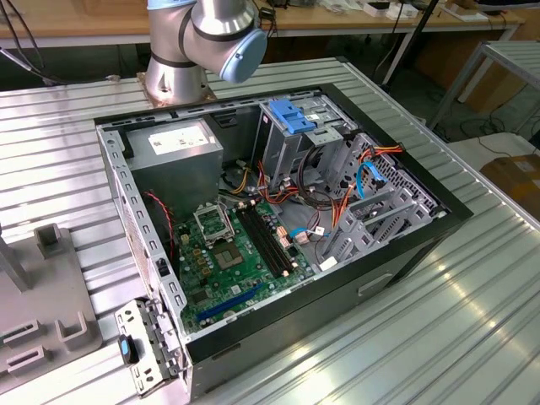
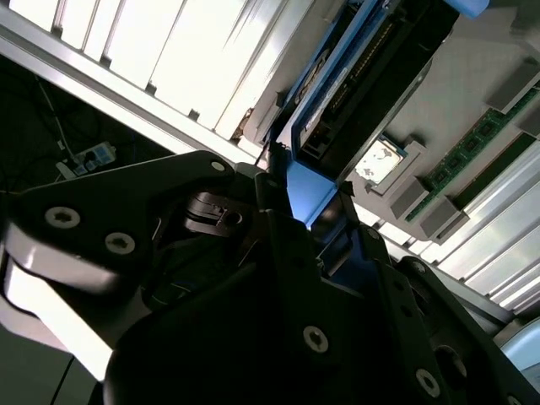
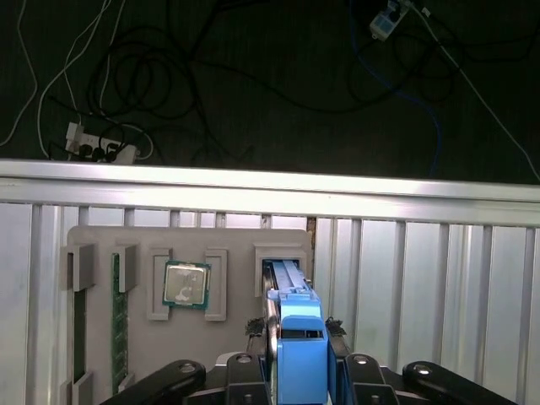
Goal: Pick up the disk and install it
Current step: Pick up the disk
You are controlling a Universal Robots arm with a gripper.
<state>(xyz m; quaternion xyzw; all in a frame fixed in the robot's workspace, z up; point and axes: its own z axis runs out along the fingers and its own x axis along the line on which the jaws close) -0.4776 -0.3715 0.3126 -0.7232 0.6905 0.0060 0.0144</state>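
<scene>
In the first wrist view the disk (image 3: 300, 342) stands on edge, a dark slab with bright blue rails and a blue tab facing the camera. Its far end sits at a slot of the grey fixture plate (image 3: 236, 245). My gripper (image 3: 295, 327) is shut on the disk, with one dark finger pressed against each side near the tab. The second wrist view shows the same hold from the side: the gripper (image 2: 308, 198) clamps the blue tab, and the disk (image 2: 363, 76) stretches away from it.
A processor chip (image 3: 186, 284) and a green memory stick (image 3: 119, 321) rest in the fixture plate. The open computer case (image 1: 422, 245) lies on the ribbed metal table (image 1: 472, 329), with motherboard (image 1: 236, 253), grey power supply (image 1: 173, 160) and pale blue bracket (image 1: 291, 118). Cables (image 3: 126, 84) lie beyond the table edge.
</scene>
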